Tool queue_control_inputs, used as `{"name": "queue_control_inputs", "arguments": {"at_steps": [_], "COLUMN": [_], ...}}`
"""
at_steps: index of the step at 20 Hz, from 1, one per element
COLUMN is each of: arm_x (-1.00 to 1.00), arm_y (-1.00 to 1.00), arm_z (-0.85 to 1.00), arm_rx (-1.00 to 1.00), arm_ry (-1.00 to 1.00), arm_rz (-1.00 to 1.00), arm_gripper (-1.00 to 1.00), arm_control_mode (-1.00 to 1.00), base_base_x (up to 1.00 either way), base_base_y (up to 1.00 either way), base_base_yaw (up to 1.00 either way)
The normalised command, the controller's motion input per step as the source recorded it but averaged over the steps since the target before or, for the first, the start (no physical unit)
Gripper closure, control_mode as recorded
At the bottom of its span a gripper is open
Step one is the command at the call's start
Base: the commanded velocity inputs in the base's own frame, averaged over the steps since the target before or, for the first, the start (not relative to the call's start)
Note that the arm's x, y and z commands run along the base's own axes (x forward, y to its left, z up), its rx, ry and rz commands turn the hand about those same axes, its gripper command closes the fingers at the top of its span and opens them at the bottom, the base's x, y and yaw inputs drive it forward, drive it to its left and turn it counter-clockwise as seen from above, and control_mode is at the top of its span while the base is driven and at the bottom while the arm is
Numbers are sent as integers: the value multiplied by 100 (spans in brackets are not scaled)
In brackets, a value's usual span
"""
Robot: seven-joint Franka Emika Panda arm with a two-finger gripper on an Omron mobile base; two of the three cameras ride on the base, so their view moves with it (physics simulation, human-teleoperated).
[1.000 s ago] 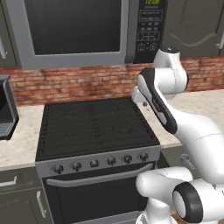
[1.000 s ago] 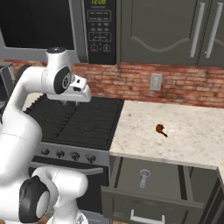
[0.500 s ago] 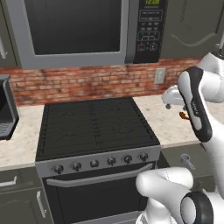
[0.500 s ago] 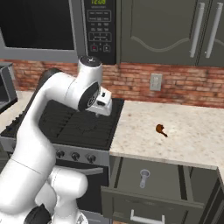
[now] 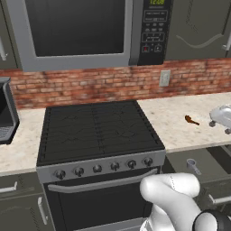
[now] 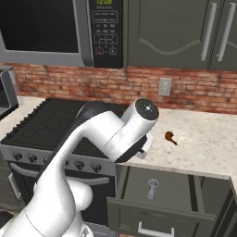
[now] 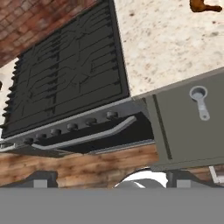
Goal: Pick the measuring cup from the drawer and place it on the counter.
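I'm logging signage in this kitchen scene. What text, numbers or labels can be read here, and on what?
Microwave control panel: green clock digits at its top, too blurred and cropped to read for certain.
Microwave keypad buttons: markings too small to read.
Stove knobs: no readable markings.
Measuring cup in the drawer: no readable marking.

Measuring cup (image 6: 152, 186): tiny pale grey metallic round cup, short straight handle, lying flat on floor of drawer (image 6: 185, 194), handle pointing toward drawer front. Drawer: dark grey-green, shallow, wide, pulled open below counter edge. Counter (image 6: 208, 143): light beige speckled stone-look, thick flat edge, beside stove.
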Motion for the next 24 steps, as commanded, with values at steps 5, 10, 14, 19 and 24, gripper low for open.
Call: {"name": "queue_control_inputs", "arguments": {"at_steps": [5, 10, 14, 19, 24], "arm_x": [-18, 5, 22, 24, 42], "arm_y": [-100, -82, -56, -29, -2], "arm_z": [-33, -30, -40, -66, -81], "arm_rx": [6, 0, -3, -9, -16], "arm_ry": [12, 17, 13, 7, 0], "arm_rz": [-3, 0, 2, 8, 12], "arm_gripper": [-100, -100, -100, -100, -100], "arm_control_mode": [-100, -100, -100, -100, -100], "base_base_x": [0, 0, 0, 0, 0], "base_base_y": [0, 0, 0, 0, 0], "base_base_yaw": [0, 0, 0, 0, 0]}}
